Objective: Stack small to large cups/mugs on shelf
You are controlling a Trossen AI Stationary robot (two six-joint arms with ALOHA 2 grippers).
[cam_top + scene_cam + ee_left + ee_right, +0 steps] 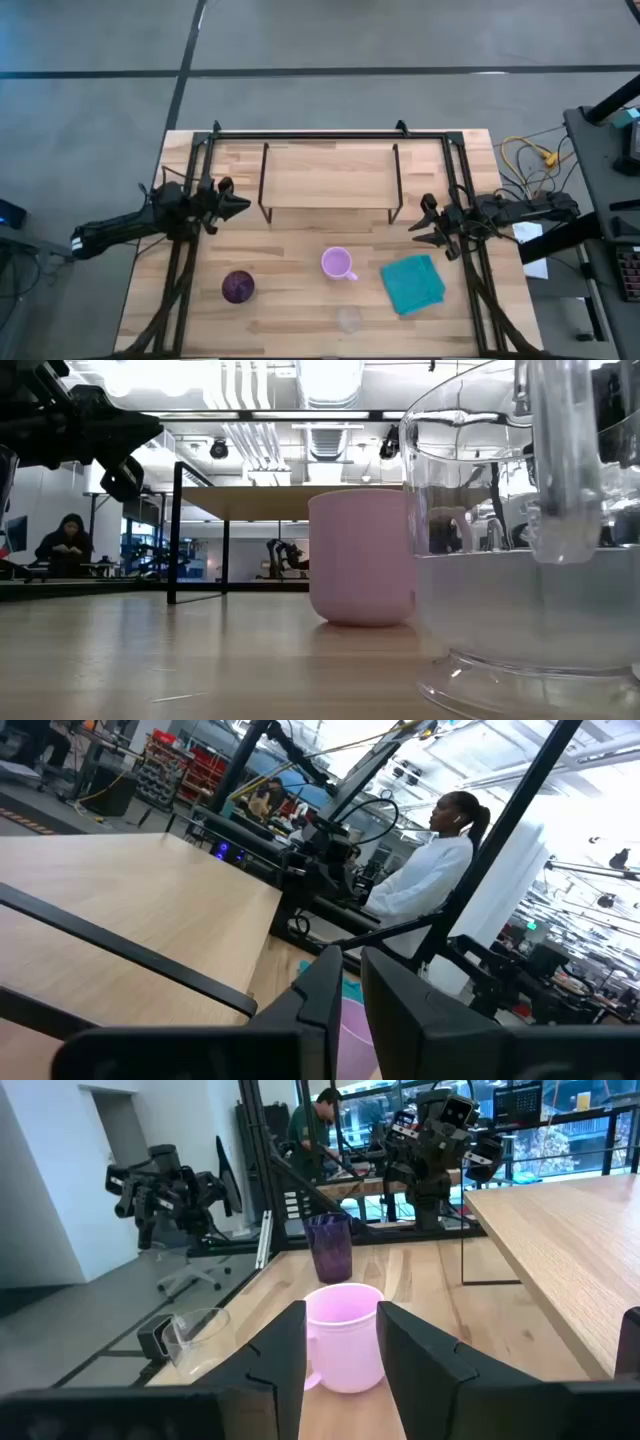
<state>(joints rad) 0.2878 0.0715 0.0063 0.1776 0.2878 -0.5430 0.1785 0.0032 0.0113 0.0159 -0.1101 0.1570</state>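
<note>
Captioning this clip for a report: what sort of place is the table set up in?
Probably a robotics lab or workshop: another robot arm rig stands beyond the table, exposed ceiling ducts run overhead, and a person sits at a workstation.

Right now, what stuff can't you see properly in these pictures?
- Purple tumbler: absent from the low view.
- Clear glass cup: cut off by the low view's edges; only a faint smudge from above.
- Teal cloth: low view, hidden behind the glass cup and pink mug.
- Shelf: its underside, covered by its top board from above.

Grey floor [400, 40] surrounds the table; ceiling ducts [330, 380] overhead, windows [560, 1120] behind.
</note>
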